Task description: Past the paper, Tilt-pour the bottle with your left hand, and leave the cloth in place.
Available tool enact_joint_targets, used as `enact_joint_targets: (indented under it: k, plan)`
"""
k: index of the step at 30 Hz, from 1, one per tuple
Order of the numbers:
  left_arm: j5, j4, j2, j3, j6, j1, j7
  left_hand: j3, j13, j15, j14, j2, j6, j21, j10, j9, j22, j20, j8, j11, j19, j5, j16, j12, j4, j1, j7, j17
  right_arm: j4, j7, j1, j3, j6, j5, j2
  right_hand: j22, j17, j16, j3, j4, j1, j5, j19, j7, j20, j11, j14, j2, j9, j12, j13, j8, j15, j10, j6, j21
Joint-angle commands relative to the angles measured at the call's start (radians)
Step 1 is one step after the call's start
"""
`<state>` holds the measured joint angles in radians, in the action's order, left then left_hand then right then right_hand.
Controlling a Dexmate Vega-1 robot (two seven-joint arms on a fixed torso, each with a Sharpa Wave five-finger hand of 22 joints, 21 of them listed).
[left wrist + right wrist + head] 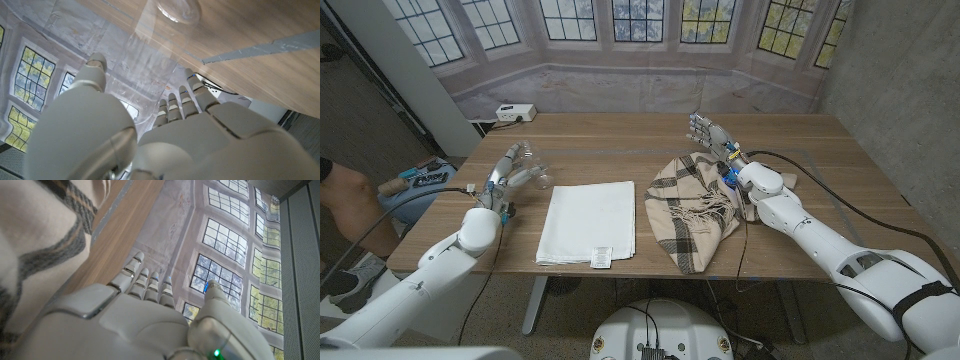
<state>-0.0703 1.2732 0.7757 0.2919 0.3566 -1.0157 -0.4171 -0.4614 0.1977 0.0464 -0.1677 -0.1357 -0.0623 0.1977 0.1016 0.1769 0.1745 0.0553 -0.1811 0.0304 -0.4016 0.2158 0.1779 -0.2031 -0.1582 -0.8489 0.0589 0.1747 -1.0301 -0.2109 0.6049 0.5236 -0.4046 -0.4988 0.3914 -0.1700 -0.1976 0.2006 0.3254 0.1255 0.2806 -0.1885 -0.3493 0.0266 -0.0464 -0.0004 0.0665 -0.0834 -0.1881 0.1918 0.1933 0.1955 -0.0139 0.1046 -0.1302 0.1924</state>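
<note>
- While I watch the head view, my left hand (pixel 498 183) is by the bottle (pixel 526 172) near the table's (pixel 620 135) left edge, beyond the far left corner of the paper (pixel 588 221).
- Seen there, the bottle is clear plastic and upright; I cannot tell whether any part of it touches the wood.
- From the left wrist view, my fingers (pixel 177 102) are straight and the thumb stands well apart from them, so the hand is open and not gripping the bottle.
- White and folded, the paper lies flat between the bottle and the cloth (pixel 692 208), with a small tag at its near edge.
- Beige with dark plaid stripes, the cloth sits crumpled just right of the paper, its fringe trailing toward the table's near edge.
- My right hand (pixel 712 133) is raised beyond the cloth's far right corner, fingers straight, close together and holding nothing.
- On the right wrist view, those fingers (pixel 145 282) point past the table, with the cloth (pixel 40 245) close beside the hand.
- At the far left corner of the table sits a small white box (pixel 514 113).
- Beside the table's left edge I see part of a person (pixel 340 195).
</note>
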Motion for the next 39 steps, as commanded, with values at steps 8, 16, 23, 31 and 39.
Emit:
enact_joint_targets:
  k: [8, 16, 23, 31, 39]
  plan:
    - [-0.006, -0.121, -0.045, 0.095, 0.056, 0.111, 0.033, 0.017, 0.006, -0.02, -0.023, 0.001, -0.024, 0.005, 0.02, 0.003, 0.004, -0.01, -0.014, -0.021, -0.012, 0.007, 0.013, -0.013, 0.002, -0.017, -0.009, 0.002, -0.039, 0.003, 0.026, -0.006, 0.02, -0.009, 0.021, -0.001, -0.003, 0.007, -0.001, 0.003, 0.01, 0.002, -0.008, -0.007, 0.002, 0.003, -0.003, -0.007, -0.006, 0.006, 0.004, 0.002, 0.004, 0.003, -0.002, 0.001]
    - [-0.006, -0.139, -0.051, 0.111, 0.072, 0.129, 0.031, 0.037, 0.008, -0.037, -0.071, 0.007, -0.089, 0.012, 0.077, 0.005, 0.006, -0.021, -0.032, -0.034, -0.034, 0.008, 0.025, -0.034, 0.006, -0.029, -0.007, 0.003, -0.043, 0.004, 0.028, -0.006, 0.023, -0.009, 0.024, -0.001, -0.003, 0.008, -0.002, 0.003, 0.01, 0.002, -0.008, -0.007, 0.002, 0.003, -0.002, -0.008, -0.006, 0.006, 0.004, 0.001, 0.005, 0.002, -0.002, 0.001]
    - [-0.003, -0.15, -0.056, 0.119, 0.083, 0.136, 0.02, 0.059, 0.015, -0.056, -0.123, 0.015, -0.166, 0.019, 0.137, 0.008, 0.008, -0.031, -0.049, -0.049, -0.06, 0.008, 0.035, -0.054, 0.01, -0.039, -0.006, 0.007, -0.037, 0.0, 0.027, -0.005, 0.023, -0.011, 0.022, -0.001, -0.004, 0.008, -0.003, 0.004, 0.01, 0.002, -0.008, -0.007, 0.002, 0.003, -0.002, -0.009, -0.005, 0.006, 0.004, 0.001, 0.005, 0.002, -0.001, 0.001]
    - [-0.001, -0.162, -0.063, 0.124, 0.103, 0.138, 0.005, 0.075, 0.027, -0.072, -0.195, 0.034, -0.252, 0.032, 0.215, 0.011, 0.01, -0.043, -0.066, -0.065, -0.103, 0.004, 0.052, -0.082, 0.009, -0.064, -0.017, 0.01, -0.027, -0.009, 0.019, -0.002, 0.024, -0.012, 0.017, -0.001, -0.004, 0.008, -0.004, 0.004, 0.01, 0.002, -0.008, -0.007, 0.002, 0.002, -0.003, -0.01, -0.005, 0.006, 0.004, 0.001, 0.005, 0.001, -0.001, 0.001]
    - [0.007, -0.169, -0.071, 0.13, 0.119, 0.141, -0.01, 0.08, 0.031, -0.104, -0.272, 0.052, -0.314, 0.04, 0.286, 0.011, 0.011, -0.054, -0.074, -0.081, -0.133, -0.009, 0.068, -0.102, 0.002, -0.11, -0.029, 0.009, -0.015, -0.016, 0.012, 0.002, 0.022, -0.011, 0.012, -0.001, -0.004, 0.008, -0.005, 0.005, 0.011, 0.001, -0.009, -0.007, 0.002, 0.002, -0.002, -0.01, -0.005, 0.006, 0.004, 0.001, 0.005, 0.001, 0.0, 0.001]
